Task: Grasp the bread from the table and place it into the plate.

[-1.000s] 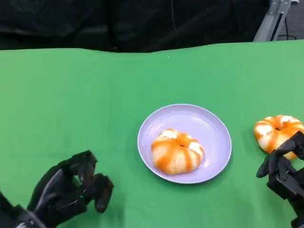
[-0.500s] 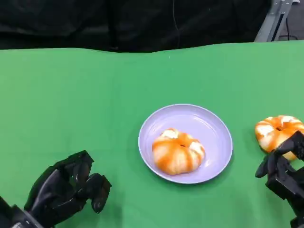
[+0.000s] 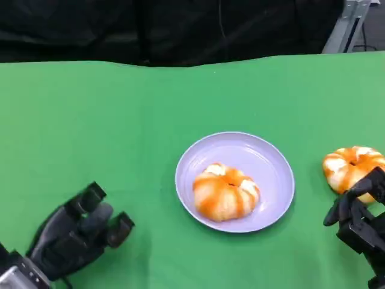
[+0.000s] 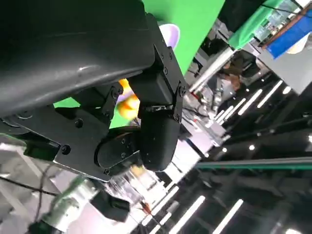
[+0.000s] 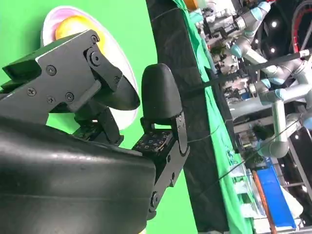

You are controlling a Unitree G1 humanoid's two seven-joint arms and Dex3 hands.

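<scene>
The left robot hand is lying low over the green counter, fingers loosely apart and holding nothing. The right robot hand is hovering at the counter's right edge, fingers curled but gripping nothing, fingertips just beside a bread sitting on the cloth. A second bread is resting inside the lavender plate between the hands.
</scene>
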